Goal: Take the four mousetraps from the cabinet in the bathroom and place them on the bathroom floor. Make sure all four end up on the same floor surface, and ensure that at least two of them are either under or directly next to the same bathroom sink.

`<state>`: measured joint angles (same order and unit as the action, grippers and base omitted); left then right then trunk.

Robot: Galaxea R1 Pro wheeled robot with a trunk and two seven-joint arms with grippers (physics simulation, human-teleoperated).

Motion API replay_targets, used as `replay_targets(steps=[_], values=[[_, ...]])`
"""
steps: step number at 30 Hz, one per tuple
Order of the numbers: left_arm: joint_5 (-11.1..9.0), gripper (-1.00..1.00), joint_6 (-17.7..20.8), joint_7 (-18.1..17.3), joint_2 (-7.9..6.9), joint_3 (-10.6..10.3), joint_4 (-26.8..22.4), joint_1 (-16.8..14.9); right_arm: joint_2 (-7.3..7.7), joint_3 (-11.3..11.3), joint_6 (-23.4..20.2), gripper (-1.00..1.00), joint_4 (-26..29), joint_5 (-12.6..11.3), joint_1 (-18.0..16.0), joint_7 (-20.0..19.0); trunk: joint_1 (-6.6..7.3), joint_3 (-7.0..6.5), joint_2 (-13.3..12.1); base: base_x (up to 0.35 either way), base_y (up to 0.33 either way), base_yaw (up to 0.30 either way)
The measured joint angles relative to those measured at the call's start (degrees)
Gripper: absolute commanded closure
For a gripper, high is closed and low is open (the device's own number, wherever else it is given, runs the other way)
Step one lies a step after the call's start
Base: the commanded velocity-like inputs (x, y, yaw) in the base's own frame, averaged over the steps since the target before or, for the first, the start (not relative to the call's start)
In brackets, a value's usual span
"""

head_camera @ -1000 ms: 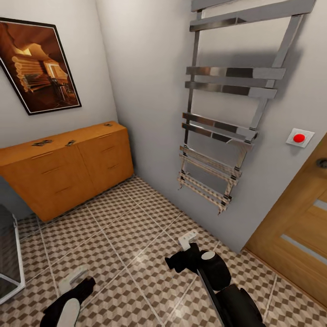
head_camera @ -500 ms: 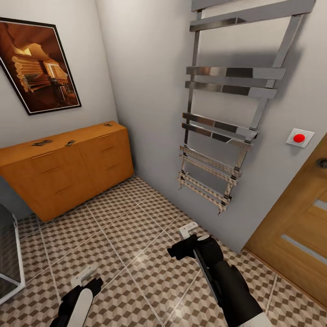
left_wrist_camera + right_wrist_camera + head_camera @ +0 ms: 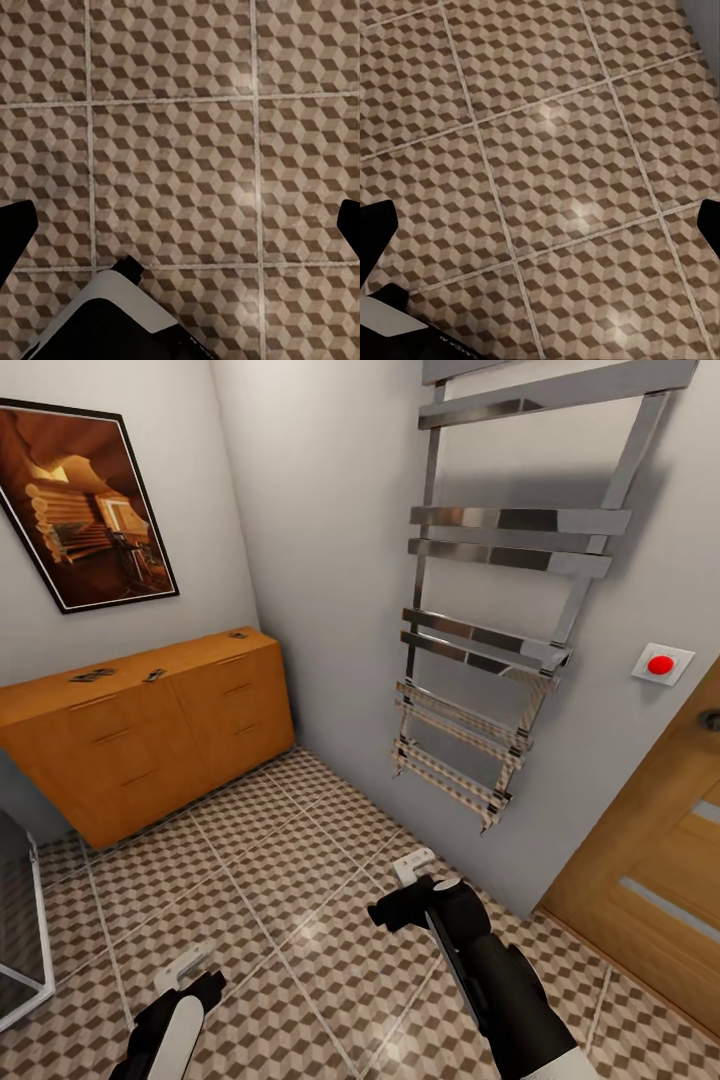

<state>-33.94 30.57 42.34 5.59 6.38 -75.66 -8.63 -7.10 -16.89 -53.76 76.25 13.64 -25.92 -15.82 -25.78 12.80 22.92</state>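
Four mousetraps (image 3: 92,675) lie on the flat top of the orange-tan cabinet (image 3: 150,735), well apart from both arms. Over the cube-patterned bathroom floor (image 3: 290,860), the left gripper (image 3: 183,968) and right gripper (image 3: 413,864) hang spread wide and empty. Right of the cabinet hangs a chrome towel rail (image 3: 500,640).

Mousetraps (image 3: 92,675) atop cabinet (image 3: 150,735): dark specks, too small to count surely. Cabinet's left end cut by frame edge. Door (image 3: 650,880) at lower right cropped. Left gripper (image 3: 180,970): jaws spread wide.
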Motion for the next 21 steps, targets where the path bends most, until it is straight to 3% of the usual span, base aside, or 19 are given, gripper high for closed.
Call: replay_targets(steps=[10,21], values=[[-0.04,-1.0,-0.03,-0.08,-0.03,0.08,0.07,0.02,-0.02,-0.38,3.15,-1.0,-0.21,0.25,0.0,0.0,0.0,0.0,0.0,0.27,0.087,0.031],[-0.04,-1.0,-0.07,-0.28,-0.05,0.25,0.27,0.02,-0.02,-0.4,4.61,-1.0,-0.22,0.32,0.0,0.06,0.0,0.0,0.0,0.331,0.112,0.227]])
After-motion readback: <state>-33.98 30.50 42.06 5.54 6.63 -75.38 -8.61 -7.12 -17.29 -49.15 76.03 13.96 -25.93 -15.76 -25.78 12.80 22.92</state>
